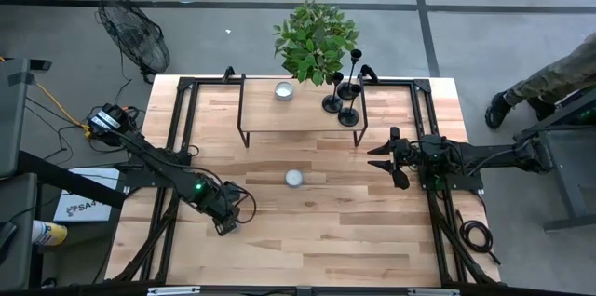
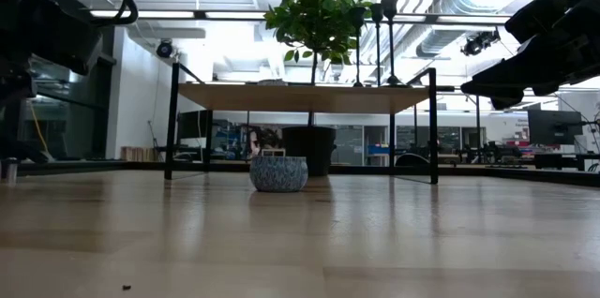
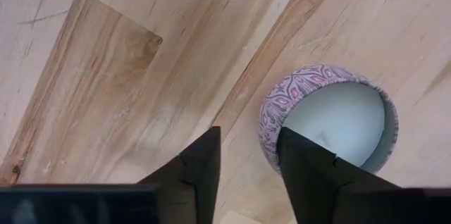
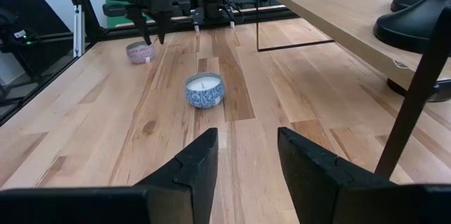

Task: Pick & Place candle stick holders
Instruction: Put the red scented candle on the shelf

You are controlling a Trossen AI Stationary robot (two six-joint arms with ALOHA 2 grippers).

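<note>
Both grippers are released and grasp nothing: the right gripper [image 1: 393, 159] hangs with fingers parted just off the raised shelf's [image 1: 261, 114] right end, and the left gripper [image 1: 226, 219] waits low over the front left of the table [image 1: 326, 240], fingers apart above a pink patterned candle [image 3: 328, 117].

All three candle stick holders [image 1: 341, 96] stand upright in a tight cluster on the shelf's right part, beside the potted plant [image 1: 315, 40]. Packed that closely, with thin stems and heavy bases, reaching for one could knock a neighbour over, and the shelf's black leg [image 4: 416, 90] stands between the right gripper and their bases, so a straight approach risks striking it. A white candle [image 1: 284, 90] sits further left on the shelf, and a blue candle [image 1: 294, 178] on the table below.

Both wrist views show the pink candle; from above, the arm hides it. The high and low views separate the three holders; the low view shows their cups and stems against the ceiling
</note>
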